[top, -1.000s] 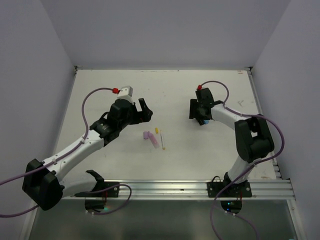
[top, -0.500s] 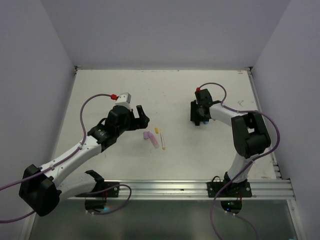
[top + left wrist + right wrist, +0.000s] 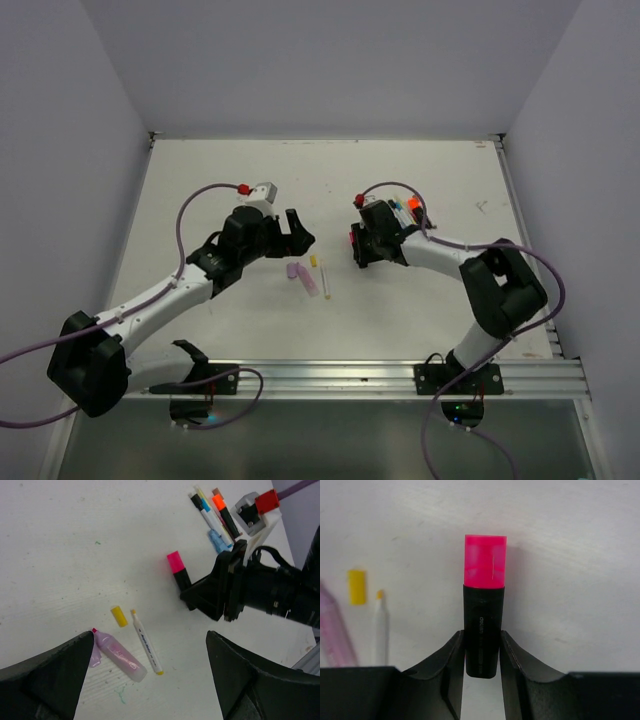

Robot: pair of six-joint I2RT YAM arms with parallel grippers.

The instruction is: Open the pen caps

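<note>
My right gripper (image 3: pixel 482 645) is shut on the black body of a stubby highlighter (image 3: pixel 483 620) with its pink cap (image 3: pixel 485 561) still on and pointing away from the jaws. It shows in the top view (image 3: pixel 352 240) and the left wrist view (image 3: pixel 175 561). My left gripper (image 3: pixel 300 232) is open and empty, hovering above a lilac highlighter (image 3: pixel 120 655) with its tip bare, its lilac cap (image 3: pixel 94 657) beside it, a thin white pen (image 3: pixel 146 642) with a bare tip, and a loose yellow cap (image 3: pixel 119 616).
A bunch of capped pens (image 3: pixel 405 210) lies behind the right gripper, with orange (image 3: pixel 218 502) and blue (image 3: pixel 217 540) caps among them. White walls stand at the table's far, left and right edges. A metal rail (image 3: pixel 400 375) runs along the near edge.
My right gripper has moved left, away from the bunch of pens, carrying the pink-capped highlighter. My left gripper has shifted slightly right, toward the right gripper.
</note>
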